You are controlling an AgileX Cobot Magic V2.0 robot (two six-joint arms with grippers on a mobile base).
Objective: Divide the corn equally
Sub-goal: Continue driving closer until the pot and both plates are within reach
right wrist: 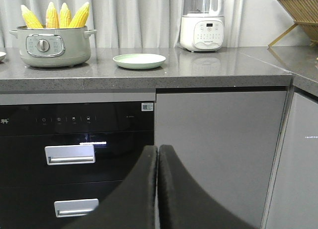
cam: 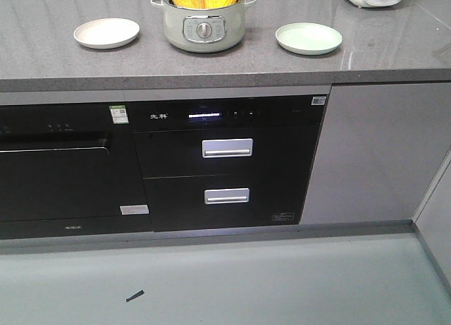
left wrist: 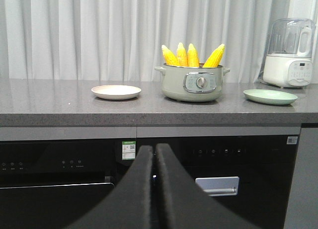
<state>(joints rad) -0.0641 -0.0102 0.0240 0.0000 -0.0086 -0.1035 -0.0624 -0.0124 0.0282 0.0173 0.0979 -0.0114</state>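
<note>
Yellow corn (left wrist: 193,56) upright in pot (left wrist: 191,86) | left gripper (left wrist: 154,149), right gripper (right wrist: 157,149) closed, empty, well below it

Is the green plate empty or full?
Empty: the green plate shows bare, and all four corn cobs stand in the pot.

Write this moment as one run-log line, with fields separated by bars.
corn: four cobs standing in pot | cream plate: empty | green plate: empty | left gripper: shut | right gripper: shut
</note>
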